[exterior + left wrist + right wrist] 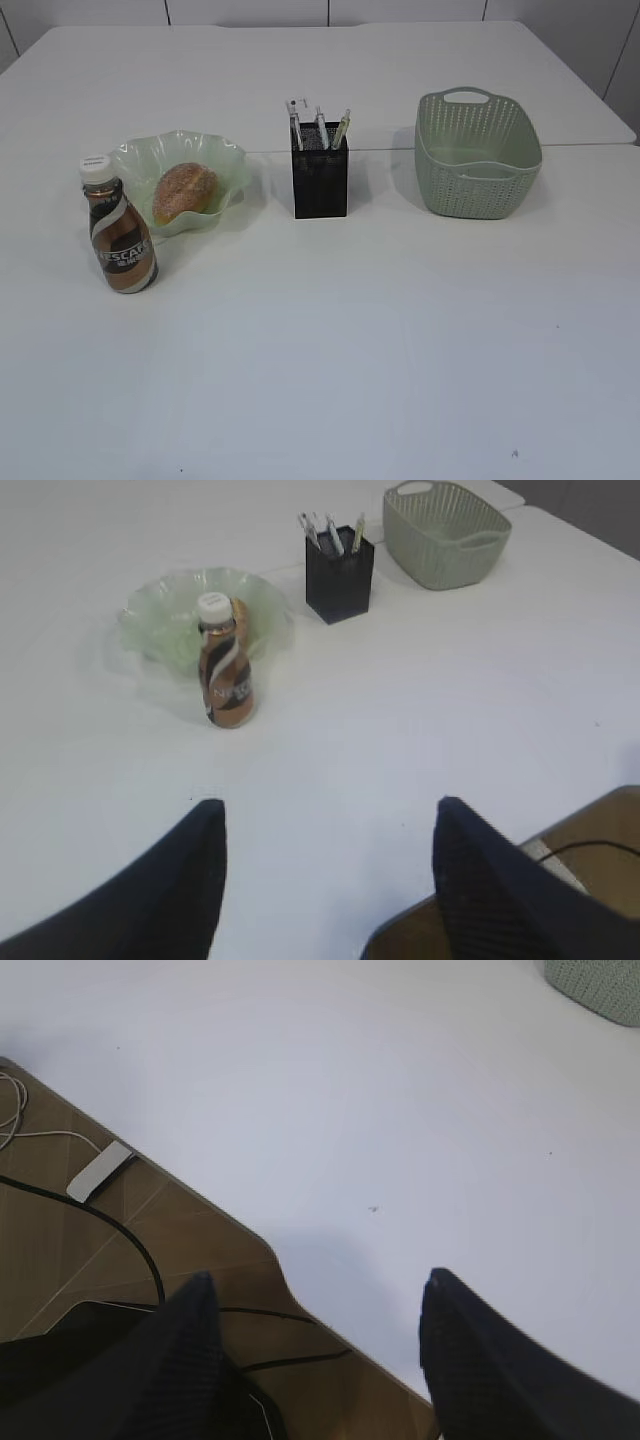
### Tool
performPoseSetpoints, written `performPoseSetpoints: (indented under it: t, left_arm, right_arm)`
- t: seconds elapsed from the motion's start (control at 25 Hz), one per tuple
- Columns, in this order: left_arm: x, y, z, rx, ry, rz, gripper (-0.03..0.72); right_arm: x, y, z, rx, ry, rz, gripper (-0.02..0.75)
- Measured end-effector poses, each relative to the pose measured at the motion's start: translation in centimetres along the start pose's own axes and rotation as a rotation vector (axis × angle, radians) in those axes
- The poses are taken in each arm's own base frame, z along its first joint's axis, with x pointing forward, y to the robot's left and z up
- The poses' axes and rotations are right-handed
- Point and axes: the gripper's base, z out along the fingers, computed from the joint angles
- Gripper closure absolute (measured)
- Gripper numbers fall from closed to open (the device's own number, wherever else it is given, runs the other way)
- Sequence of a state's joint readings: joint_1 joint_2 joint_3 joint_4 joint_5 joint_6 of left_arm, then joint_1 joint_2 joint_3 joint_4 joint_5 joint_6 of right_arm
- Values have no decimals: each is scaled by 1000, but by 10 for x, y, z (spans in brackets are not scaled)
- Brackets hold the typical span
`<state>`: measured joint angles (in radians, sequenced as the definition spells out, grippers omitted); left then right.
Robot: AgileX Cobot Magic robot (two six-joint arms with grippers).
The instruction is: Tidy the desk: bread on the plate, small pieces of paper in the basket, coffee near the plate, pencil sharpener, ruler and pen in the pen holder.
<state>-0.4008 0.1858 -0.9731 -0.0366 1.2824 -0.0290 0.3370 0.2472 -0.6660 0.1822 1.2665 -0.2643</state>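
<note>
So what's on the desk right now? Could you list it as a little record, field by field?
bread: lying in the plate
coffee: upright, just in front of the plate
pen holder: upright at centre, pens sticking out
basket: on the right, contents not visible
loose paper: none seen on the desk
left pincer: open, empty
right pincer: open, empty

desk [330, 340]: smooth, matt white top
plate [228, 165]: translucent pale green, glossy
bun [184, 191]: golden-brown crust, rough sugar dusting
bottle [120, 236]: glossy label, white cap
pen holder [320, 183]: black mesh
basket [477, 160]: matt plastic, woven-look perforated sides
</note>
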Motion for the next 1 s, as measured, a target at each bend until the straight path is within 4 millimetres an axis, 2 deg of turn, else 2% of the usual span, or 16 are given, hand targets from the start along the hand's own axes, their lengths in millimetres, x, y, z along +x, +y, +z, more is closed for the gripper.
performPoseSetpoints:
  t: [0.08,0.28,0.44,0.6,1.0]
  left_arm:
    - [11,-1,10,14,38,-5,232]
    - [41,0,31,25,87,15,234]
    - [66,2,44,24,55,30,237]
    - [82,4,68,19,123,28,238]
    - [85,6,75,3,121,63,239]
  right_arm:
    - [11,2,4,-1,-1,-2,240]
    - [23,3,11,1,-16,-1,240]
    - [29,4,15,3,-22,0,240]
    - [30,3,18,3,-38,3,240]
    - [30,4,17,13,-69,0,240]
